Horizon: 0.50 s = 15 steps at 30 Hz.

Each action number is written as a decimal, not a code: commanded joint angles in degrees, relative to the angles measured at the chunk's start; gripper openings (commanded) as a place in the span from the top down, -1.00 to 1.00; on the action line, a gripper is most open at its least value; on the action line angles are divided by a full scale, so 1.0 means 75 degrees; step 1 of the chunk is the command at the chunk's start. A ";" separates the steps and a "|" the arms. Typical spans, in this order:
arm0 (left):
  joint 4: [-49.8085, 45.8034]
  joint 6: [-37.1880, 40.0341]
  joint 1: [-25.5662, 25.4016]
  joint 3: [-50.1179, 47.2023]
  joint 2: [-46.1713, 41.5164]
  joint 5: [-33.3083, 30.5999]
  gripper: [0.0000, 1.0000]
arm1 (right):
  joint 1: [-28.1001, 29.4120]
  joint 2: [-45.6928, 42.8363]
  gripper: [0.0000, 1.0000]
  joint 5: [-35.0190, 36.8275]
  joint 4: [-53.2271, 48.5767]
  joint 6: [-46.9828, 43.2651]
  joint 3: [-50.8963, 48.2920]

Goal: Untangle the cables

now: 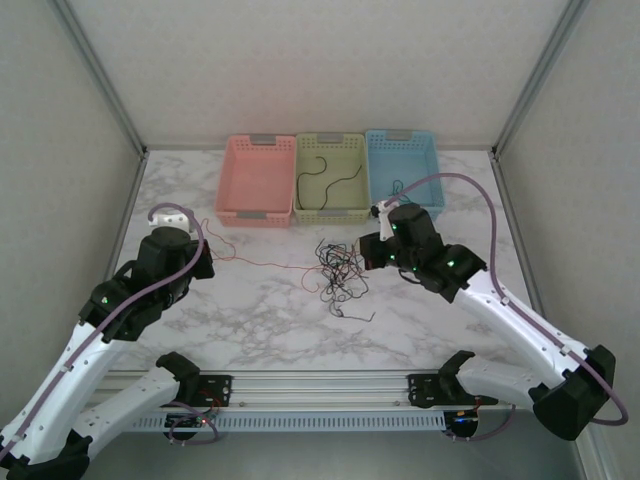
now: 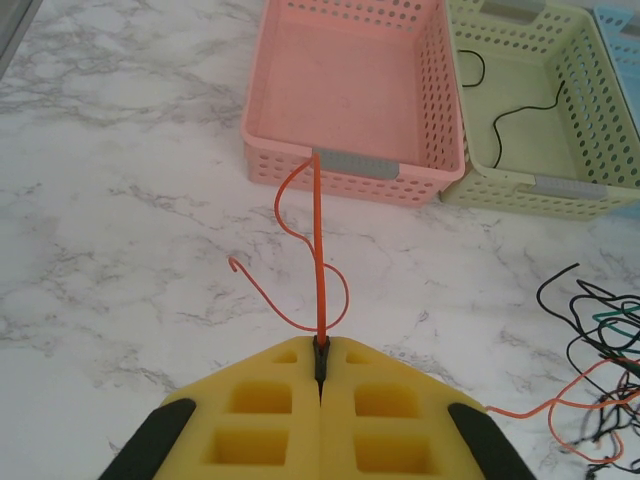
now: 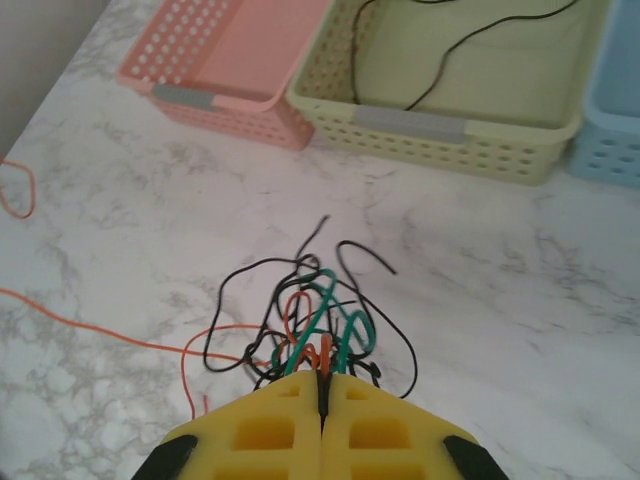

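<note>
A tangle of black, green-teal and red-orange cables (image 1: 340, 272) lies mid-table in front of the baskets. My right gripper (image 3: 322, 378) is shut on the near edge of that tangle (image 3: 320, 300), pinching a red-orange strand. My left gripper (image 2: 321, 348) is shut on a single red-orange cable (image 2: 318, 250), whose free end curls on the marble toward the pink basket. From above, that red-orange cable (image 1: 262, 263) runs between the left gripper (image 1: 207, 260) and the tangle, with the right gripper (image 1: 372, 250) at the tangle's right side.
Three baskets stand in a row at the back: pink (image 1: 255, 215), green (image 1: 330, 213) and blue (image 1: 405, 205). The green basket (image 3: 410, 125) holds a loose black cable (image 3: 470, 45). The pink basket's rim (image 2: 345, 165) is just ahead of the left gripper.
</note>
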 commanded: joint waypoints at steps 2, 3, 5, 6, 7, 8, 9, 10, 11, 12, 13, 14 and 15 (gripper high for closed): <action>-0.0158 -0.0112 -0.0012 -0.0030 -0.0074 -0.0235 1.00 | -0.0340 -0.0350 1.00 0.0307 -0.0346 0.0003 -0.0116; -0.0152 -0.0116 -0.0012 -0.0030 -0.0071 -0.0240 1.00 | -0.0428 -0.0396 1.00 0.0295 -0.0400 0.0006 -0.0116; -0.0161 -0.0116 -0.0012 -0.0036 -0.0077 -0.0246 1.00 | -0.0569 -0.0472 1.00 0.0292 -0.0470 0.0020 -0.0131; -0.0159 -0.0119 -0.0012 -0.0030 -0.0074 -0.0252 1.00 | -0.0628 -0.0493 1.00 0.0283 -0.0506 0.0009 -0.0139; -0.0161 -0.0117 -0.0007 -0.0030 -0.0078 -0.0254 1.00 | -0.0692 -0.0520 1.00 0.0287 -0.0535 0.0011 -0.0145; -0.0159 -0.0116 -0.0012 -0.0030 -0.0072 -0.0254 1.00 | -0.0736 -0.0542 1.00 0.0289 -0.0555 0.0022 -0.0151; -0.0158 -0.0119 -0.0015 -0.0030 -0.0073 -0.0260 1.00 | -0.0782 -0.0566 1.00 0.0278 -0.0578 0.0025 -0.0163; -0.0170 -0.0119 -0.0012 -0.0031 -0.0071 -0.0254 1.00 | -0.0822 -0.0596 1.00 0.0289 -0.0606 0.0027 -0.0163; -0.0164 -0.0116 -0.0012 -0.0030 -0.0065 -0.0253 1.00 | -0.0862 -0.0613 1.00 0.0289 -0.0608 0.0034 -0.0157; -0.0162 -0.0111 -0.0012 -0.0030 -0.0059 -0.0259 1.00 | -0.0912 -0.0651 1.00 0.0277 -0.0619 0.0040 -0.0174; -0.0169 -0.0119 -0.0016 -0.0030 -0.0063 -0.0254 1.00 | -0.0953 -0.0663 1.00 0.0277 -0.0648 0.0032 -0.0164; -0.0168 -0.0113 -0.0013 -0.0030 -0.0065 -0.0258 1.00 | -0.0994 -0.0662 1.00 0.0290 -0.0665 0.0026 -0.0163; -0.0166 -0.0113 -0.0012 -0.0030 -0.0057 -0.0252 1.00 | -0.1036 -0.0663 1.00 0.0289 -0.0689 0.0033 -0.0153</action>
